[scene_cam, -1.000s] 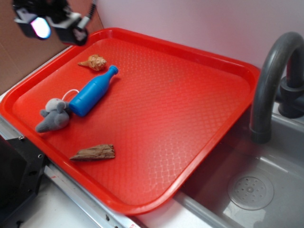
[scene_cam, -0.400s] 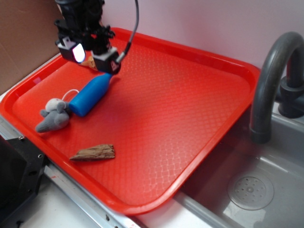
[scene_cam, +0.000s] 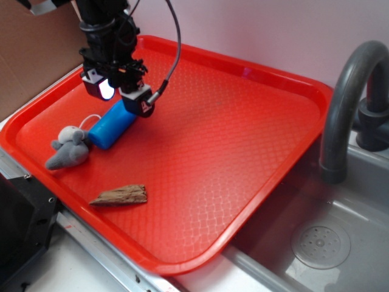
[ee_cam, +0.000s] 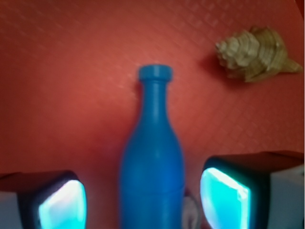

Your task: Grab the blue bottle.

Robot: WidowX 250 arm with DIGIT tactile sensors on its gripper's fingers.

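Observation:
The blue bottle (scene_cam: 112, 126) lies on its side on the red tray (scene_cam: 243, 140), at the tray's left. In the exterior view my gripper (scene_cam: 119, 97) hangs low over the bottle's upper half and hides its neck. In the wrist view the blue bottle (ee_cam: 153, 157) runs up the middle, cap pointing away. My gripper (ee_cam: 143, 202) is open. Its two lit fingertips (ee_cam: 224, 198) stand on either side of the bottle's body with a gap on each side. Neither pad touches the bottle.
A grey plush mouse (scene_cam: 68, 148) lies at the bottle's base. A tan seashell (ee_cam: 255, 53) sits beyond the bottle's cap to the right. A piece of brown wood (scene_cam: 120, 195) lies near the tray's front. A grey faucet (scene_cam: 346, 97) and a sink (scene_cam: 316, 243) stand to the right.
My gripper has come from the tray's far left corner, moving right and down, and now straddles the bottle. The seashell is now hidden behind the arm in the exterior view.

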